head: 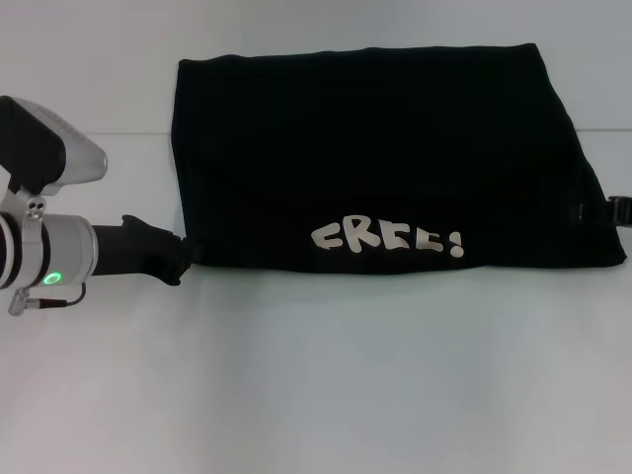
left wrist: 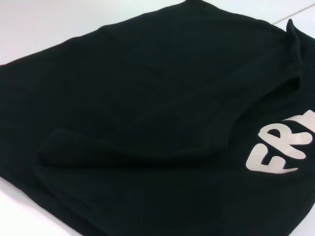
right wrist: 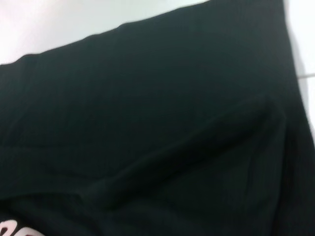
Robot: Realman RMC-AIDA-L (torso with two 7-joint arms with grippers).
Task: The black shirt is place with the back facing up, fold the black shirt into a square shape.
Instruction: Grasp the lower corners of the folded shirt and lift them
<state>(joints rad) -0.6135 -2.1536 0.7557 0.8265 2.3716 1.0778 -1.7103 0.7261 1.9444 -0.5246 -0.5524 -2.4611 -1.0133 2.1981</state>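
Note:
The black shirt (head: 375,158) lies folded into a wide rectangle on the white table, with pale lettering (head: 387,240) showing near its front edge. My left gripper (head: 184,259) is at the shirt's front left corner, right against the fabric. Only a small black part of my right gripper (head: 618,209) shows, at the shirt's right edge. The left wrist view looks across the shirt (left wrist: 147,113) with folds and part of the lettering (left wrist: 280,152). Dark fabric of the shirt (right wrist: 157,132) with a long crease fills the right wrist view.
The white table (head: 326,375) extends in front of the shirt and to its left. My left arm's silver wrist (head: 49,252) sits over the table at the left edge of the head view.

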